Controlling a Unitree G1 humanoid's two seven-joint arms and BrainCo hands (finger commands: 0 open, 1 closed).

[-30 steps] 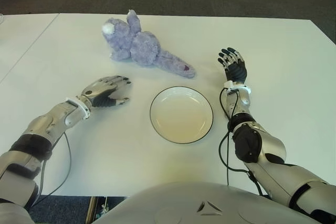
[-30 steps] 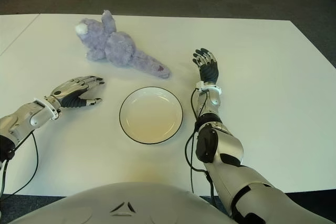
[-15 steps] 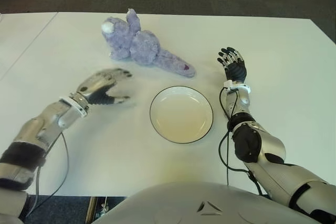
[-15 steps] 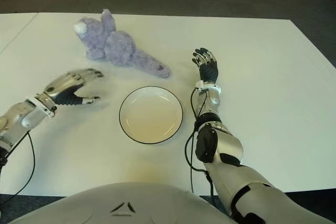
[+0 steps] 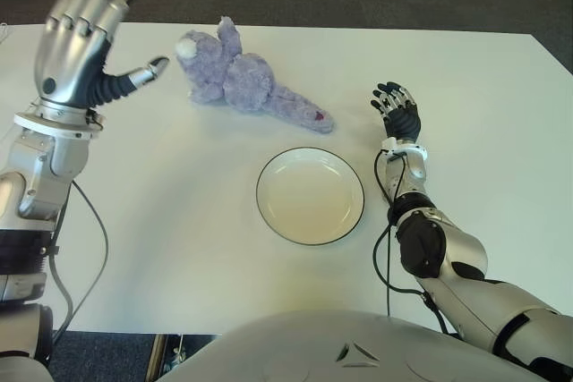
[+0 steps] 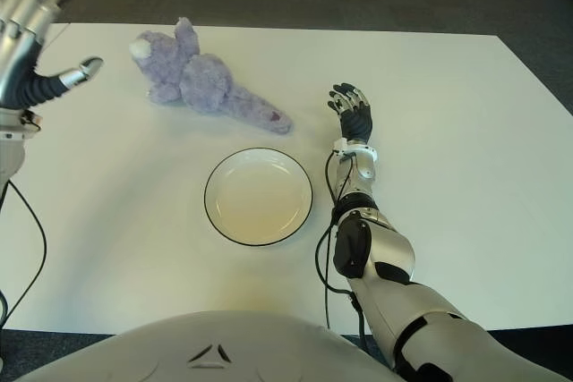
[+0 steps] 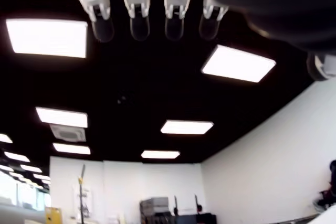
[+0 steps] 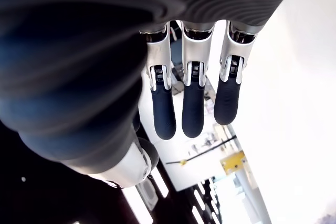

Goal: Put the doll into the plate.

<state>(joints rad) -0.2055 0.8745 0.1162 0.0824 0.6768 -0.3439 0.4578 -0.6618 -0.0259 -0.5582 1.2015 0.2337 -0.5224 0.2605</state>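
Change since earlier frame: left hand is now raised high beside the desk's far left corner, having lifted from the desk surface left of the plate; doll, plate and right hand are staying where they were.
Step in hand: approach phase; the left hand is travelling toward the doll, and no grasp is being made yet.
Doll position: doll is lying on its side on the desk, beyond the plate and apart from it, tail end pointing toward the plate's far rim.
Left hand state: fingers are spreading wide, thumb pointing at the doll's head; it is holding and touching nothing.
Right hand state: right hand is showing right of the plate, fingers extended, holding nothing.
Next move, judged: left hand is needing to descend over the doll's body and close around it before carrying it to the plate.
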